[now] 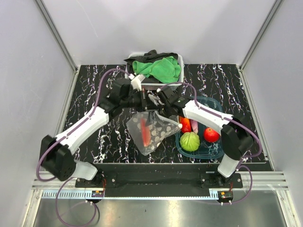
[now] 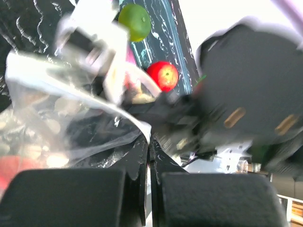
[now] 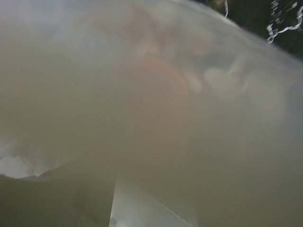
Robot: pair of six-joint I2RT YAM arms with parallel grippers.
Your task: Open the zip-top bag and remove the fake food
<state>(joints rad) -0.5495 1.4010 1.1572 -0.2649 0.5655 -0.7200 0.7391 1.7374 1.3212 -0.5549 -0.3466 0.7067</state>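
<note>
Top external view: the left arm reaches in from the near-left corner of the dark marbled table. Its pincer meets the right arm's over the middle of the table. In the left wrist view the left pincer is clamped shut, with a pale edge of the zip-top bag running down into the seam between its tips, so it appears to hold that edge.

The bag hangs just below and between the two pincers, its mouth up at them. Its body slopes toward the near edge, and a long red piece of the fake food inside lies along that same line.

The right pincer sits at the mouth from the other side. Its wrist view shows only blurred plastic with a reddish shape behind it, so whether it is wide or gripping cannot be told.

Further right, a teal tub holds a green leafy ball and a red round fruit.

Judging from this, the red piece lies directly below the right pincer. That arm is also nearer the tub, so it is the better placed to reach in.
</note>
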